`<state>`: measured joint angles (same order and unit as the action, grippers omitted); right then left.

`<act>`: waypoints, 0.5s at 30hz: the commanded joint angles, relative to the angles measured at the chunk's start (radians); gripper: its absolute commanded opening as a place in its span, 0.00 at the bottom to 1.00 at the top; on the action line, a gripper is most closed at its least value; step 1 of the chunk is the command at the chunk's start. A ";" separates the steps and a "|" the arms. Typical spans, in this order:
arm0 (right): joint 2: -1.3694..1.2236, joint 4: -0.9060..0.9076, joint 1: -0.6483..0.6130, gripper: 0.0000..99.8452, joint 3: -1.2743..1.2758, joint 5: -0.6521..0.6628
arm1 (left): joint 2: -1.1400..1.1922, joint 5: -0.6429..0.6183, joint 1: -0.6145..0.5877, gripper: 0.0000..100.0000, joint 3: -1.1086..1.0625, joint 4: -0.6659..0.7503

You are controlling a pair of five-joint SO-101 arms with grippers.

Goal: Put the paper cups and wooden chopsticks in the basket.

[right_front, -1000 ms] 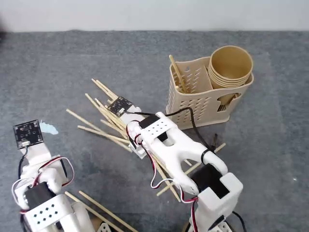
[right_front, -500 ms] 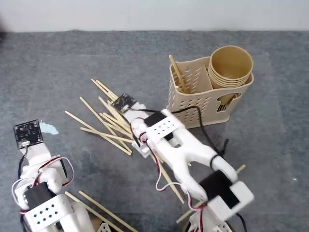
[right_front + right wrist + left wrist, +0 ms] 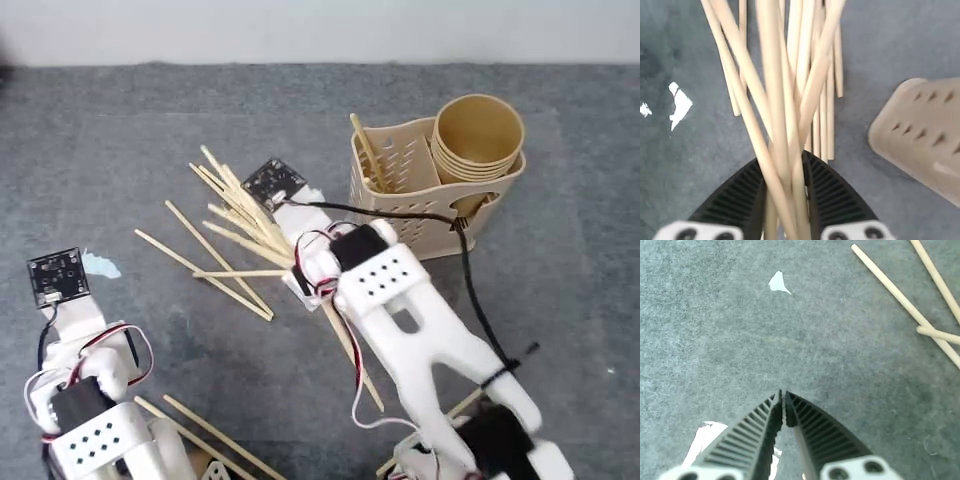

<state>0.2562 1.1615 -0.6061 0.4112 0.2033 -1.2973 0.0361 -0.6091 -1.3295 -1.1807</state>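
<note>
Right hand (image 3: pixel 785 167) clamped on bundle of wooden chopsticks (image 3: pixel 790 75), just beside basket (image 3: pixel 420 215). Bundle's sticks overlap, far ends cut off in wrist view, count unclear. Left hand (image 3: pixel 783 399) pinched shut, empty, above grey tabletop (image 3: pixel 840 365) near white scrap (image 3: pixel 778 282). Single chopstick (image 3: pixel 366 150) stands in basket compartment beside nested paper cups (image 3: pixel 478 135); at least four rims visible. Two loose sticks (image 3: pixel 230 442) lie by left arm, lower ends out of view.
</note>
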 commanded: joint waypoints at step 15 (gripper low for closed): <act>0.278 -0.068 0.058 0.01 -0.023 -0.014 | -0.012 -0.005 0.003 0.01 0.007 0.023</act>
<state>0.4603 1.1201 -0.5600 0.4127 0.2033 -1.2973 0.0361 -0.6107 -1.3295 -1.1807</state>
